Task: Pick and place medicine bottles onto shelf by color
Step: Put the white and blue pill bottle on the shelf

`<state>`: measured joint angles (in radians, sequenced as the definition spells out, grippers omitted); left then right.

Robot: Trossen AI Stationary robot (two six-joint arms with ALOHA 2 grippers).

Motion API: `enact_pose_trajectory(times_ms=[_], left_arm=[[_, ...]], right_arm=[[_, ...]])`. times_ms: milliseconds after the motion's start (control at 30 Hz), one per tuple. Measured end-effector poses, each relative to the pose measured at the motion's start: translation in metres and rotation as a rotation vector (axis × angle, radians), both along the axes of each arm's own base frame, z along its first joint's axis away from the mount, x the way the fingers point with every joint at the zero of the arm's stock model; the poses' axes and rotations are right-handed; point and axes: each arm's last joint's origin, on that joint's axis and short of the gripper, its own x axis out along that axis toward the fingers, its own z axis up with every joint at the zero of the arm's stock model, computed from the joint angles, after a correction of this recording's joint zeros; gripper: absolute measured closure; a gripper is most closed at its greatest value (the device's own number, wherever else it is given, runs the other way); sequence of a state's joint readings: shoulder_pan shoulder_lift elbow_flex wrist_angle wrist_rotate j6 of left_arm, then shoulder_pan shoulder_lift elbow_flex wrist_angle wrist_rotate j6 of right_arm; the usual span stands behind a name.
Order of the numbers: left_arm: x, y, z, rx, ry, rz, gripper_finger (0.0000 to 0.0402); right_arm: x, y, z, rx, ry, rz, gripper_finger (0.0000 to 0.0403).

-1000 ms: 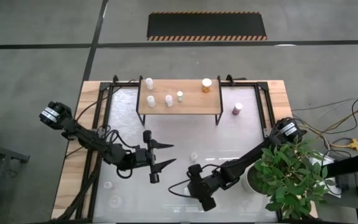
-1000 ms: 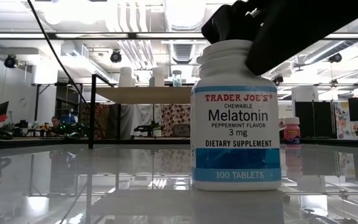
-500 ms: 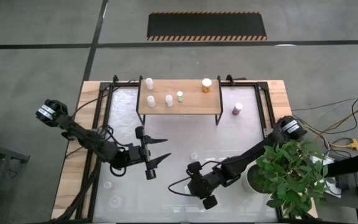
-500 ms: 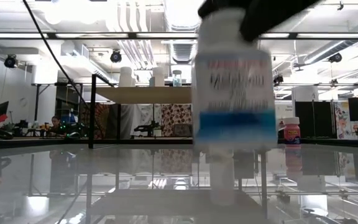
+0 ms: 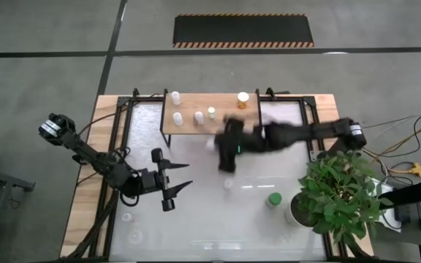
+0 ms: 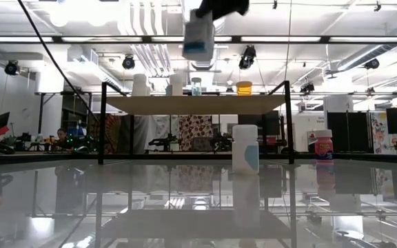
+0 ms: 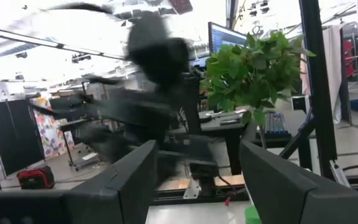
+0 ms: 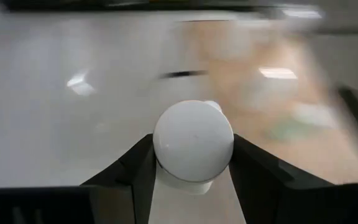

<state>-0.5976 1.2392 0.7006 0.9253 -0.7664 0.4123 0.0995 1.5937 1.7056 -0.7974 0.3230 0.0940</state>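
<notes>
The shelf [image 5: 210,117], upper centre of the high view, carries five bottles. Loose ones remain on the table: a green bottle [image 5: 273,199] lower right, others lower left. The right gripper [image 5: 227,150], mid-frame just below the shelf, is clenched on a white bottle [image 8: 193,144], held aloft. The left gripper [image 5: 175,179], lower left, waits with jaws spread.

High view: straight down over my table [image 5: 145,226]. Low view: level at tabletop, facing twelve o'clock; both show the shelf [image 5: 210,128]. Wrist views: close past my fingers.
</notes>
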Motion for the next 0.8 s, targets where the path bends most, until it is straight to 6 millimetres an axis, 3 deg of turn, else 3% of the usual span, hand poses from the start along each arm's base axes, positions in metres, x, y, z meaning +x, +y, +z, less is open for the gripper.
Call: enact_pose_trajectory(times_ms=[167, 400, 567, 800], left_arm=[[-0.001, 0.0, 0.001, 0.043, 0.007, 0.011, 0.0189], [-0.002, 0.001, 0.003, 0.056, 0.002, 0.017, 0.0189], [-0.002, 0.002, 0.003, 0.056, 0.002, 0.018, 0.0189], [-0.002, 0.002, 0.003, 0.057, 0.003, 0.018, 0.0189]], right_arm=[[-0.012, -0.072, 0.017, -0.036, 0.007, -0.317, 0.0237], [-0.024, -0.144, 0.01, 0.11, -0.003, -0.469, 0.0237], [-0.02, -0.165, -0.007, 0.158, 0.02, -0.564, 0.0237], [-0.005, -0.172, -0.024, 0.192, 0.008, -0.626, 0.0236]])
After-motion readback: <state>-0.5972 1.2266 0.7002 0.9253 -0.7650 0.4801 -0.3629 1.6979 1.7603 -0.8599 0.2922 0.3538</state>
